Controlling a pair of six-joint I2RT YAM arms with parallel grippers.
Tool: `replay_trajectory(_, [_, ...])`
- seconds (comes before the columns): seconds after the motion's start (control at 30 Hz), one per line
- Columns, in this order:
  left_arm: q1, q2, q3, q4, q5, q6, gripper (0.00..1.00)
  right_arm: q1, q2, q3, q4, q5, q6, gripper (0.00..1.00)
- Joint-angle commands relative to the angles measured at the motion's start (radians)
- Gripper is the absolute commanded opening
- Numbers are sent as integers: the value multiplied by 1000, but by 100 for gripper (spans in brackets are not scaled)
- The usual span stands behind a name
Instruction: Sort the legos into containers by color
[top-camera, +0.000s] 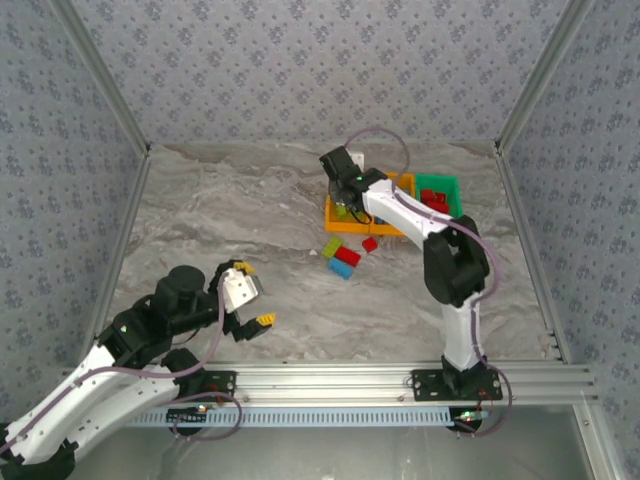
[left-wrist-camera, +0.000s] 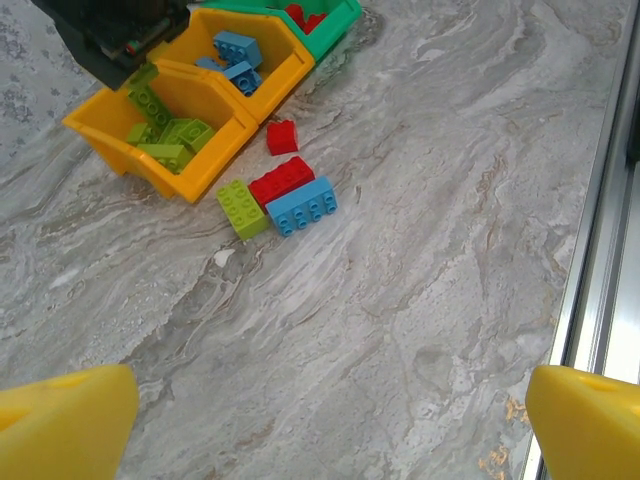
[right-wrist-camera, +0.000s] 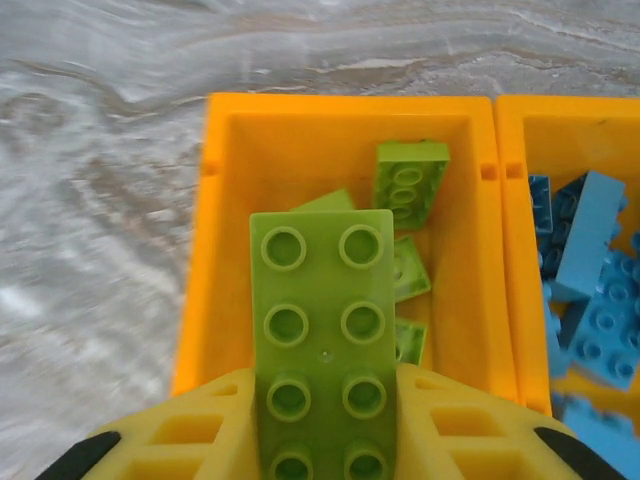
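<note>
**Right gripper** (right-wrist-camera: 325, 425): clenched on a lime-green eight-stud plastic brick (right-wrist-camera: 322, 330). The fingers bear on its long smooth sides at the near end, and the far end projects forward.

Below and ahead of the fingers stands an open orange plastic bin (right-wrist-camera: 192, 300) containing other lime-green bricks (right-wrist-camera: 410, 180). Just beside it, to the right in the wrist view, a second orange bin (right-wrist-camera: 507, 230) contains light-blue bricks (right-wrist-camera: 590, 250).

**Left gripper** (left-wrist-camera: 330, 430): released, jaws wide, nothing between them. Well ahead of it on the table lie four loose pieces:
- a loose lime-green brick (left-wrist-camera: 242, 208)
- a long red brick (left-wrist-camera: 281, 181)
- a loose light-blue brick (left-wrist-camera: 301, 205)
- a small red brick (left-wrist-camera: 282, 136)

**Handling:** the bricks are judged light, rigid and glossy. Grip across flat side walls, not studs.

**Surface:** the grey marbled tabletop (left-wrist-camera: 420, 300) is flat and hard, so a dropped brick may bounce or skid.

**Room:** patterned enclosure walls (top-camera: 300, 70) close three sides. An aluminium rail (top-camera: 340, 380) runs along the near edge.
</note>
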Motion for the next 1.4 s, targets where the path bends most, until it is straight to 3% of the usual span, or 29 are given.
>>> replay_trajectory(0.0, [8,4,-11,34,-40,-39,99,-3,53,90,-86,-1,-52,42])
replay_trajectory(0.1, [9,24,-5,41,-115,-121,99,3,15,102,-107,15,-67,51])
replay_trajectory(0.17, [11,56,14,41,-188,-209,99,14,-46,70,-114,25,-71,53])
replay_trajectory(0.3, [13,195,84,6,-413,-419,92,54,-257,-74,-105,39,-67,54])
replay_trajectory(0.37, [14,297,128,-17,-476,-511,90,91,-381,-163,-104,28,-83,55])
replay_trajectory(0.47, [17,442,155,72,-422,-573,90,163,-588,-312,-102,11,-105,60])
replay_trajectory(0.6, [41,661,213,237,-282,-638,88,237,-873,-519,-101,-50,-83,74])
replay_trajectory(0.73, [53,932,375,258,-198,-683,88,248,-1123,-727,-114,-157,-21,88])
replay_trajectory(0.87, [52,1181,548,261,-165,-740,87,246,-1286,-832,-171,-171,29,93])
replay_trajectory(1.07, [49,1395,718,263,-197,-845,87,243,-1328,-844,-225,-118,28,95])
replay_trajectory(1.37, [32,1548,812,233,-266,-821,87,232,-1272,-826,-209,-104,-10,96])
